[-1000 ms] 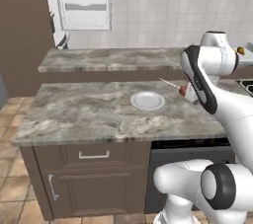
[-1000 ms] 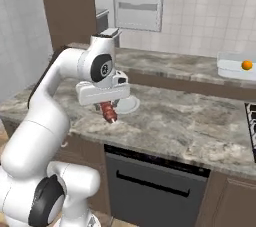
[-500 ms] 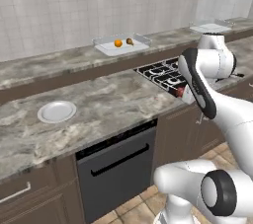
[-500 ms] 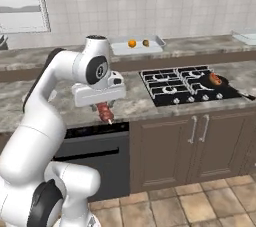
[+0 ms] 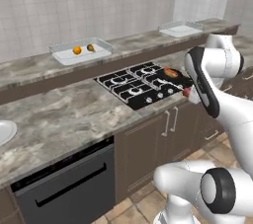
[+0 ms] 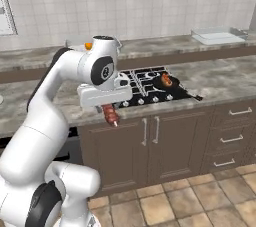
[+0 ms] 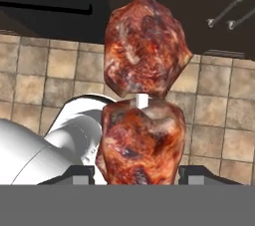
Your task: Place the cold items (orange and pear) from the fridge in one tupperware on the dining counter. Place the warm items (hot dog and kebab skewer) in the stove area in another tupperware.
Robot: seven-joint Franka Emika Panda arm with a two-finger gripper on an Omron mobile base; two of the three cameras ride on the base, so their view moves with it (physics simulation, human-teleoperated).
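1. Between the claw's (image 7: 135, 172) two dark tips hangs the skewer (image 7: 143, 95), two chunks of browned meat on a white stick; the claw is pinching it at the lower chunk, with floor tiles beyond.
2. In the right base view the skewer (image 6: 110, 114) dangles below the claw (image 6: 106, 107), off the front edge of the desk (image 6: 220, 78) and above the cabinet doors.
3. A second ago the base faced a stretch of desk with a white plate; now both base views have swung round to the stove (image 5: 143, 84). That is the base driving, not the things moving, and the grip has stayed closed on the skewer throughout.
4. Beyond the claw, the hot dog (image 6: 165, 80) lies in a pan on the stove.
5. Further back, on the raised ledge, one tub (image 5: 81, 52) already holds the orange (image 5: 76, 50) and pear (image 5: 91, 48), so the cold half looks done.
6. An empty tub (image 6: 218, 35) sits off to the right of the claw; it seems the likely home for the skewer.
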